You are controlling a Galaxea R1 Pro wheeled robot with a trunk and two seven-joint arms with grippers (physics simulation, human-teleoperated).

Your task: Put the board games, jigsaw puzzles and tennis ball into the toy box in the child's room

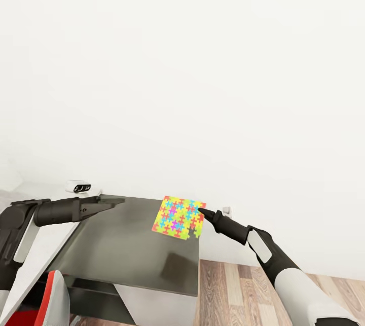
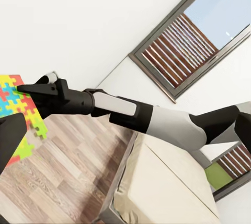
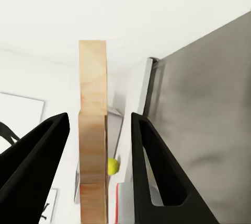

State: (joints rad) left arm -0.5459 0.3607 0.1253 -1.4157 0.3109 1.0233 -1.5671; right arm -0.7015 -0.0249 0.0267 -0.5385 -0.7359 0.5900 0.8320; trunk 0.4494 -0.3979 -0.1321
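White wall (image 1: 182, 62) takes most of our head view. Below it we note the dark grey cabinet top (image 1: 126, 245) of the table, with wood-plank floor (image 1: 238, 290) beside it. From the left wrist camera we see a dark-framed window (image 2: 198, 36) and the beige bed (image 2: 167, 187).

Our right gripper (image 1: 201, 210) touches the far right edge of a jigsaw puzzle (image 1: 179, 216), which sits tilted above the cabinet top. In the right wrist view its pale edge (image 3: 93, 145) stands between the two black fingers (image 3: 151, 172) with a gap on each side, but the jaws are narrowly parted around it, holding it up.

Our left gripper (image 1: 109, 203) hovers over the cabinet's left part; we cannot tell its jaw state.

A tennis ball (image 3: 112, 166) shows small beyond the puzzle edge.
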